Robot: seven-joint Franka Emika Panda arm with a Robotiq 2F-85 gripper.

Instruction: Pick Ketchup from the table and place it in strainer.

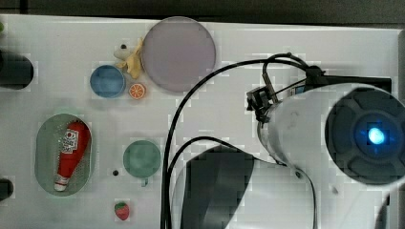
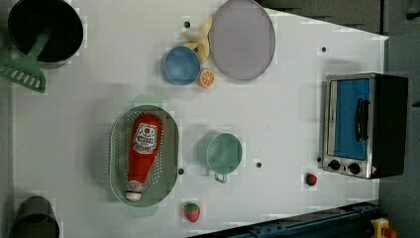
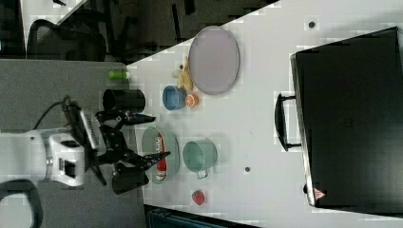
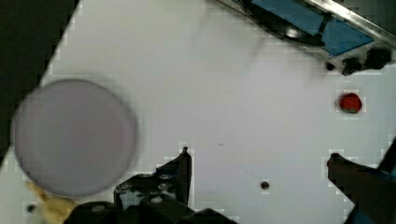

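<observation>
Lying inside the strainer (image 2: 171, 148), the Ketchup (image 2: 141, 153) rested on the perforated bottom, with its white cap toward the left view's bottom. The strainer stood on the white surface (image 2: 277, 124), just beside a round green cup (image 2: 224, 153). The claw (image 3: 154, 137) was wide open and held nothing; in the right view its two fingers spread apart near the strainer, and I could not tell how high above it they were.

The bottle looked like light plastic, probably a little soft when squeezed and quite smooth, so it could slip. I judged that the best place to grip was the wide red body near the label, across its width, not the narrow neck.

The bottle was red, it narrowed toward the cap, and it carried a white label with dark print. It was almost as long as the pale green oval basket.
</observation>
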